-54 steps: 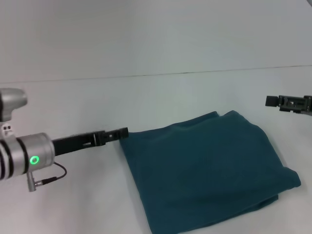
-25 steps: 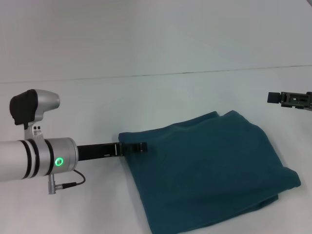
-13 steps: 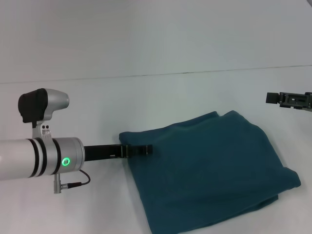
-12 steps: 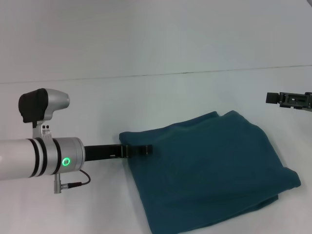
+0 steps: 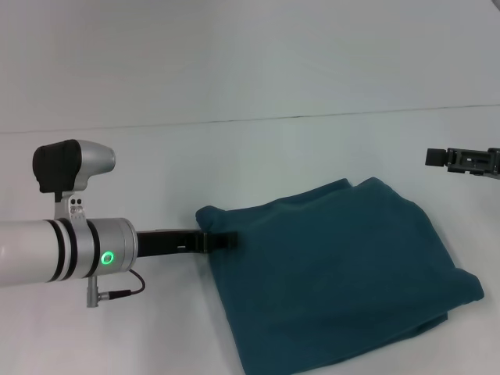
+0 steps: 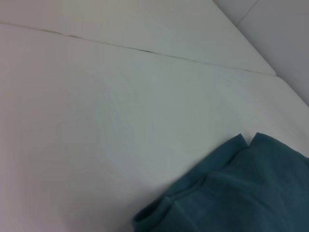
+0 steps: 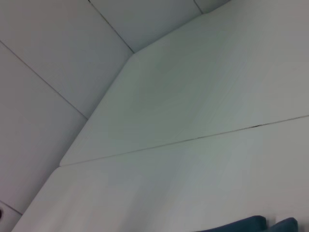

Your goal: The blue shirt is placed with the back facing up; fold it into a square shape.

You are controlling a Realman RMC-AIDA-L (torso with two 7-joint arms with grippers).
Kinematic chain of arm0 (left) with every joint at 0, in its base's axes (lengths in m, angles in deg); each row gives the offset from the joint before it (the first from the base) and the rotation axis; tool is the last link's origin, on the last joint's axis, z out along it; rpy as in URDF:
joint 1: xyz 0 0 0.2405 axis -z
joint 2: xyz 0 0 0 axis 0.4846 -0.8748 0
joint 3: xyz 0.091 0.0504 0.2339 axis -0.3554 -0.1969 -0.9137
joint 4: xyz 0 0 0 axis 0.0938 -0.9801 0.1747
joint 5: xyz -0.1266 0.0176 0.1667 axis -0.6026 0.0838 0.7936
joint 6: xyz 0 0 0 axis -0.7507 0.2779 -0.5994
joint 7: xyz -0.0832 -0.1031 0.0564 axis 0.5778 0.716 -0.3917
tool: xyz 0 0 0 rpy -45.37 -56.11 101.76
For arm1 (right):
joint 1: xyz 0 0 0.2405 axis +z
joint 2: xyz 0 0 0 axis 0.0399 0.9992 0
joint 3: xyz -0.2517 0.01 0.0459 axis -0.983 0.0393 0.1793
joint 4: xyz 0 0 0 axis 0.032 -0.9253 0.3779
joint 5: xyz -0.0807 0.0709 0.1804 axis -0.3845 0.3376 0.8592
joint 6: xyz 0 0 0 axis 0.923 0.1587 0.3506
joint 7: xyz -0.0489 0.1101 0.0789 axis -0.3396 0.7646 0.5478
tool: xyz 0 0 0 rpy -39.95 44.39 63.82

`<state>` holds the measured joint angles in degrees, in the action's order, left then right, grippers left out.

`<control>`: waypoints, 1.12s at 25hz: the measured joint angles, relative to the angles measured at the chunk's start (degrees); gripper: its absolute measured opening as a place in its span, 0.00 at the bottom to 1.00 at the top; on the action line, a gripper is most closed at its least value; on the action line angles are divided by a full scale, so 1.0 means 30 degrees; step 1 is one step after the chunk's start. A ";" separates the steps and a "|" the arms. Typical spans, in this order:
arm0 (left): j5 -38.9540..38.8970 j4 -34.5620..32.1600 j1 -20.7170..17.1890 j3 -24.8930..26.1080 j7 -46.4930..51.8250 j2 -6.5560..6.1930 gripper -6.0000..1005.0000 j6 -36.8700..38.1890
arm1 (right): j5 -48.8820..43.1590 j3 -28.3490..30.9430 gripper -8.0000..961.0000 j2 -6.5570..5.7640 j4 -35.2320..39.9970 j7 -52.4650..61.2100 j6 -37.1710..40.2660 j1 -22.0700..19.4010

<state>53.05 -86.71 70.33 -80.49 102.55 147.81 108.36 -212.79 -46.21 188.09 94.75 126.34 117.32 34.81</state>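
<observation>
Silver left arm with green ring light, black cap, thin black claw (image 5: pixel 226 240).

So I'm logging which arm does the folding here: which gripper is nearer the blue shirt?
Left. The left gripper is at the blue shirt's left corner, overlapping its edge; the right gripper hangs apart, beyond its far right side.

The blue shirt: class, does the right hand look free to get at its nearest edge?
Probably yes: the right hand hangs apart from the blue shirt, with only bare table between them.

The blue shirt (image 5: pixel 336 277) lies on the table (image 5: pixel 234 156), right of centre.
</observation>
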 joint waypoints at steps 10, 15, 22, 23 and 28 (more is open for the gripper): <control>-0.0113 -0.0063 0.0126 0.0069 -0.0269 -0.0028 0.18 -0.1061 | 0.0001 0.0113 0.98 0.0178 -0.0135 -0.0226 -0.0196 -0.0001; -0.0123 -0.0089 0.0481 0.0086 -0.0291 -0.0121 0.01 -0.1523 | 0.0001 0.0069 0.98 0.0429 -0.0194 -0.0405 -0.0357 0.0029; -0.0041 -0.0116 0.0542 0.0061 -0.0264 -0.0145 0.01 -0.1437 | 0.0001 0.0050 0.98 0.0486 -0.0206 -0.0409 -0.0420 0.0087; -0.0055 -0.0115 0.0520 0.0099 -0.0276 -0.0147 0.01 -0.1468 | 0.0000 0.0062 0.98 0.0487 -0.0206 -0.0410 -0.0420 0.0087; -0.0138 -0.0339 0.0478 0.0321 -0.0286 -0.0163 0.01 -0.1674 | 0.0001 0.0118 0.98 0.0484 -0.0207 -0.0410 -0.0420 0.0103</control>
<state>52.63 -87.73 71.76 -79.53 101.69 147.32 103.34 -212.78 -45.86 189.54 94.13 125.11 116.06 35.12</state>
